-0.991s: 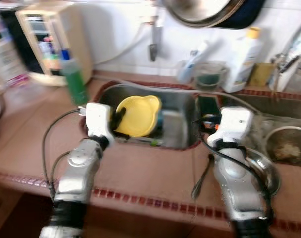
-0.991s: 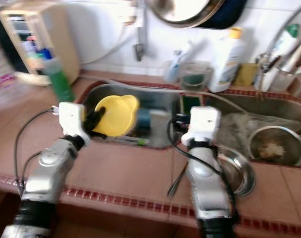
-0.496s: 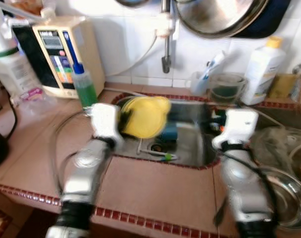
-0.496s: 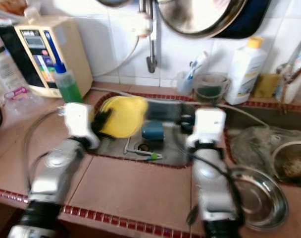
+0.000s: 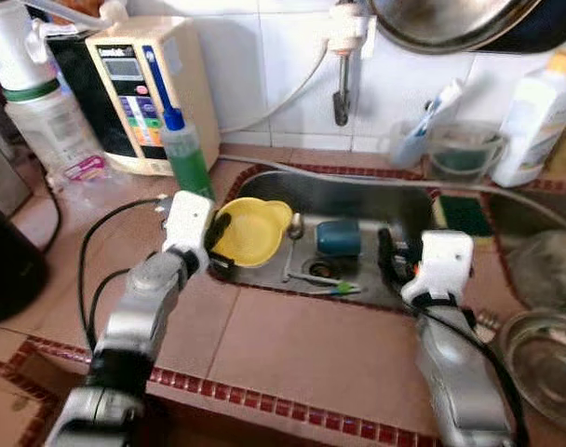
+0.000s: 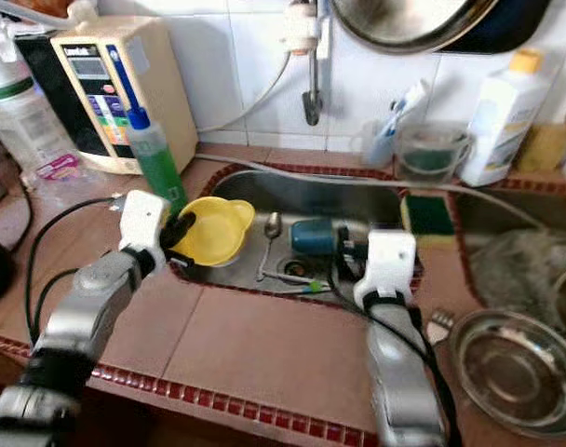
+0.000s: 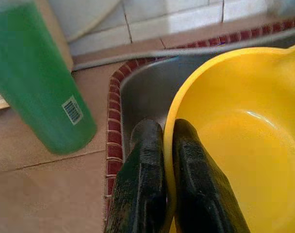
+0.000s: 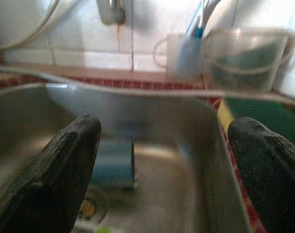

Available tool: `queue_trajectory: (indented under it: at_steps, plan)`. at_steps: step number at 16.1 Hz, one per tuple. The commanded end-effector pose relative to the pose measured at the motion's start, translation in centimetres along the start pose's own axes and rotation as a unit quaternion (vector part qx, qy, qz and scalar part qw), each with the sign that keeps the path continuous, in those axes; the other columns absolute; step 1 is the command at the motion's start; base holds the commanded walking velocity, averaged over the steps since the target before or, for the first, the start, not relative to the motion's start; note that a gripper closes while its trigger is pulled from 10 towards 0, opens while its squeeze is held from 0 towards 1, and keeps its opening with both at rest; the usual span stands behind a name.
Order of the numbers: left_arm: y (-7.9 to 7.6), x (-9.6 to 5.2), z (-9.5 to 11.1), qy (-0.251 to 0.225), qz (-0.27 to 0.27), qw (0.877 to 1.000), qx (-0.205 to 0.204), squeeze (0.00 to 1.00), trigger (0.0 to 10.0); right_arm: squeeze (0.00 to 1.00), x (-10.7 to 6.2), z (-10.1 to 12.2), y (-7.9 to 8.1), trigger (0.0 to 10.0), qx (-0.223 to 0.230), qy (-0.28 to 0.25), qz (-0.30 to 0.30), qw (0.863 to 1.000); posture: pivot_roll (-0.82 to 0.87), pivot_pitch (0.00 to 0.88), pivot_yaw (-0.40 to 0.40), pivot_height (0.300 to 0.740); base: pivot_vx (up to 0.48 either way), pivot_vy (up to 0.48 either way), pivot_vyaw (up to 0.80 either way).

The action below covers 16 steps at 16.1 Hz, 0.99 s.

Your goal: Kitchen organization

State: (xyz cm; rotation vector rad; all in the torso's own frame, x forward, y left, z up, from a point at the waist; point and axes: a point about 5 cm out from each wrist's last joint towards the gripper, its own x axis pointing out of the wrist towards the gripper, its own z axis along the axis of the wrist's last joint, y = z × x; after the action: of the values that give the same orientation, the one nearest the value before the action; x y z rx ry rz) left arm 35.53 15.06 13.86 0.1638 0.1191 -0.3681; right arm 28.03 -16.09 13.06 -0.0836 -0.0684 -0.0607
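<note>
- Sink (image 5: 357, 200) set in tiled worktop, teal cup (image 5: 338, 237) and spoon (image 6: 269, 233) lying on its bottom.
- Yellow bowl (image 5: 250, 230) at sink's left edge, rim pinched by left gripper (image 7: 168, 145).
- Right gripper (image 8: 164, 170) spread wide over sink's right edge.

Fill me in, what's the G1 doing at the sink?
The left end effector is shut on the rim of a yellow bowl at the left end of the steel sink. The right end effector is open over the sink's right side, holding nothing. A teal cup and a spoon lie in the basin.
</note>
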Motion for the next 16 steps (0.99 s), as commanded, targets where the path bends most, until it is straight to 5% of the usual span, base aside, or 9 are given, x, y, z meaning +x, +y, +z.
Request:
queue_trajectory:
  at_steps: [1,6,16]
  plan:
    - [0.7,0.5,0.4,0.005,0.006,1.000,0.020,0.00,10.0,0.00,-0.7,0.4,-0.2,10.0,-0.004,0.001,0.010,1.000,-0.25,0.080,0.159,0.740,0.000,0.000,0.00]
    - [1.1,2.4,1.0,0.024,0.003,0.999,0.029,0.00,10.0,0.00,-4.0,1.0,-1.5,10.0,0.008,0.029,0.028,0.999,-0.28,0.113,0.200,0.740,0.000,0.000,0.00]
    - [0.4,3.8,1.8,0.014,0.002,0.999,0.035,0.00,10.0,0.00,-4.9,4.5,-1.6,10.0,0.069,0.009,0.133,0.989,-0.30,0.122,0.210,0.740,0.000,0.000,0.00]
